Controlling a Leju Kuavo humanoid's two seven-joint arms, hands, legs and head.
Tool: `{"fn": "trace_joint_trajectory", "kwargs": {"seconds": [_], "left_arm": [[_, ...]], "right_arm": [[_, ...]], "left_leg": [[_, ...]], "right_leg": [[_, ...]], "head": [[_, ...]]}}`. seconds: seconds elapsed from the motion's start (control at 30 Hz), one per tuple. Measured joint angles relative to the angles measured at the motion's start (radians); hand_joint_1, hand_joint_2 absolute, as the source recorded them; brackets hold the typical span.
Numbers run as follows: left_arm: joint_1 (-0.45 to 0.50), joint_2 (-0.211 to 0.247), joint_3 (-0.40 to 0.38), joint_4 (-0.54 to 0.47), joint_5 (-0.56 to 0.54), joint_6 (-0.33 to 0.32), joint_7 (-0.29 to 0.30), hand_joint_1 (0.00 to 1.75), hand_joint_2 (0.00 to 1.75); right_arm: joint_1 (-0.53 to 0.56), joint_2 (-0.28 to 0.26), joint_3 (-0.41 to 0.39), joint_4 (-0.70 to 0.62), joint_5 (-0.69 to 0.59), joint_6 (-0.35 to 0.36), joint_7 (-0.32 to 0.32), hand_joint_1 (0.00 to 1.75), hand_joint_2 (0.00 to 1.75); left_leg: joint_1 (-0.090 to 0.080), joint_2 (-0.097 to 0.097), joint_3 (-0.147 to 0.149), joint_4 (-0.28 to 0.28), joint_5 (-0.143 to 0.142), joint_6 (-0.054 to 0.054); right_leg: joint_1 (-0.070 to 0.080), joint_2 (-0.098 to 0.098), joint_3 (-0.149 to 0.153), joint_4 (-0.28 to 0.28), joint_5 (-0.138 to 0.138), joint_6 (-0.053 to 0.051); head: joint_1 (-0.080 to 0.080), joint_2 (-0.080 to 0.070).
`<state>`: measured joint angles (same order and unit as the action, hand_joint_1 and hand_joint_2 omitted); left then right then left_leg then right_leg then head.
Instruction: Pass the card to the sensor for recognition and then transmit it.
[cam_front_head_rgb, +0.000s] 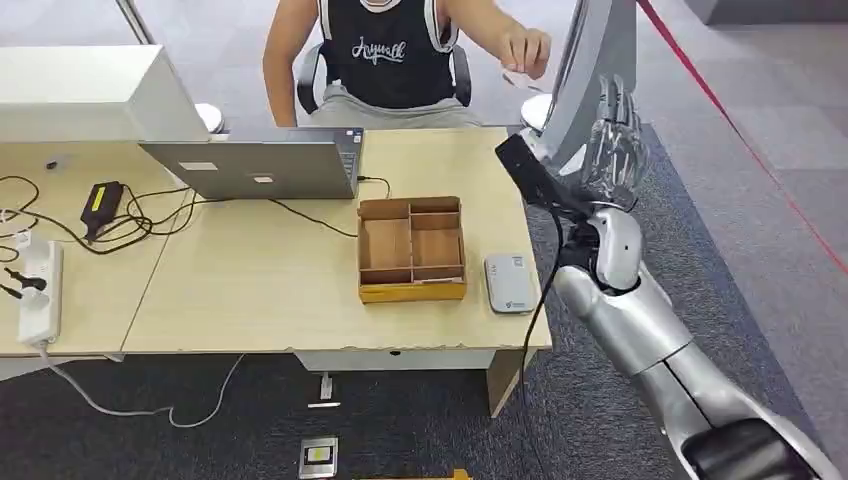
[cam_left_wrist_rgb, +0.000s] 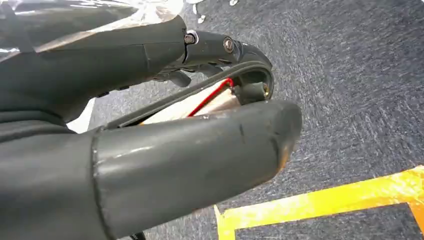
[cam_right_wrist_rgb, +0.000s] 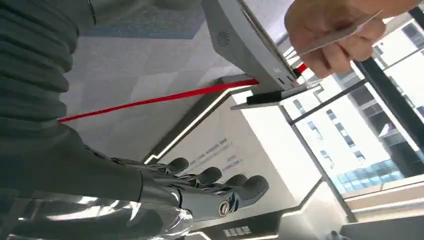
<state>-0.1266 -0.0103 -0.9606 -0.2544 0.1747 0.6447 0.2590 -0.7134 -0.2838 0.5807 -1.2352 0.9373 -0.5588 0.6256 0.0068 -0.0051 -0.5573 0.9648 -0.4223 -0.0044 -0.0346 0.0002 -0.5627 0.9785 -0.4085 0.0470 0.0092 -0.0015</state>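
A person's hand beyond the table's far right corner pinches the pale card; the right wrist view shows the same card edge-on between that person's fingers. My right hand is raised off the table's right side, fingers straight and apart, holding nothing, a short way from the card and not touching it. The grey-white sensor lies flat near the table's right front corner. My left hand hangs over dark carpet, nothing between its thumb and fingers.
A cardboard divider box stands just left of the sensor. An open laptop, cables and a power strip occupy the left half of the table. A grey stand rises behind my right hand. Yellow tape marks the floor.
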Motion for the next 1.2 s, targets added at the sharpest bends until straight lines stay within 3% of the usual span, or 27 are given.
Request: {"fn": "trace_joint_trajectory", "kwargs": {"seconds": [0.27, 1.03, 1.07, 1.1, 1.13, 1.2], "left_arm": [[-0.037, 0.002, -0.039, 0.000, -0.047, -0.032, 0.014, 0.00, 0.00], [-0.045, 0.008, -0.075, 0.000, -0.031, -0.034, 0.019, 0.00, 0.00], [-0.044, 0.008, -0.075, 0.000, -0.030, -0.032, 0.017, 0.00, 0.00], [-0.043, 0.008, -0.075, 0.000, -0.029, -0.031, 0.015, 0.00, 0.00], [-0.042, 0.008, -0.075, 0.000, -0.028, -0.029, 0.013, 0.00, 0.00], [-0.041, 0.008, -0.075, 0.000, -0.026, -0.027, 0.011, 0.00, 0.00]], "right_arm": [[-0.084, 0.024, 0.100, 0.050, 0.034, 0.097, 0.027, 0.00, 1.75], [-0.230, 0.126, 0.225, 0.361, -0.028, 0.122, -0.007, 0.00, 1.75], [-0.234, 0.131, 0.229, 0.371, -0.029, 0.122, -0.008, 0.10, 1.75], [-0.237, 0.134, 0.233, 0.379, -0.031, 0.121, -0.011, 0.10, 1.75], [-0.240, 0.137, 0.235, 0.386, -0.034, 0.120, -0.013, 1.75, 1.75], [-0.246, 0.143, 0.242, 0.399, -0.047, 0.117, -0.013, 1.75, 1.75]], "left_leg": [[0.000, 0.000, 0.000, 0.000, 0.000, 0.000], [0.002, 0.000, -0.001, 0.000, 0.000, 0.000], [0.002, 0.000, -0.001, 0.000, 0.000, 0.000], [0.002, 0.000, -0.001, 0.000, 0.000, 0.000], [0.002, 0.000, -0.001, 0.000, 0.000, 0.000], [0.002, 0.000, -0.001, 0.000, 0.000, 0.000]], "right_leg": [[0.000, 0.000, 0.000, 0.000, 0.000, 0.000], [0.002, 0.000, -0.002, 0.000, 0.000, 0.000], [0.002, 0.000, -0.002, 0.000, 0.000, 0.000], [0.002, 0.000, -0.002, 0.000, 0.000, 0.000], [0.002, 0.000, -0.002, 0.000, 0.000, 0.000], [0.002, 0.000, -0.002, 0.000, 0.000, 0.000]], "head": [[0.000, 0.000], [0.000, 0.000], [0.000, 0.000], [0.000, 0.000], [0.000, 0.000], [0.000, 0.000]]}}
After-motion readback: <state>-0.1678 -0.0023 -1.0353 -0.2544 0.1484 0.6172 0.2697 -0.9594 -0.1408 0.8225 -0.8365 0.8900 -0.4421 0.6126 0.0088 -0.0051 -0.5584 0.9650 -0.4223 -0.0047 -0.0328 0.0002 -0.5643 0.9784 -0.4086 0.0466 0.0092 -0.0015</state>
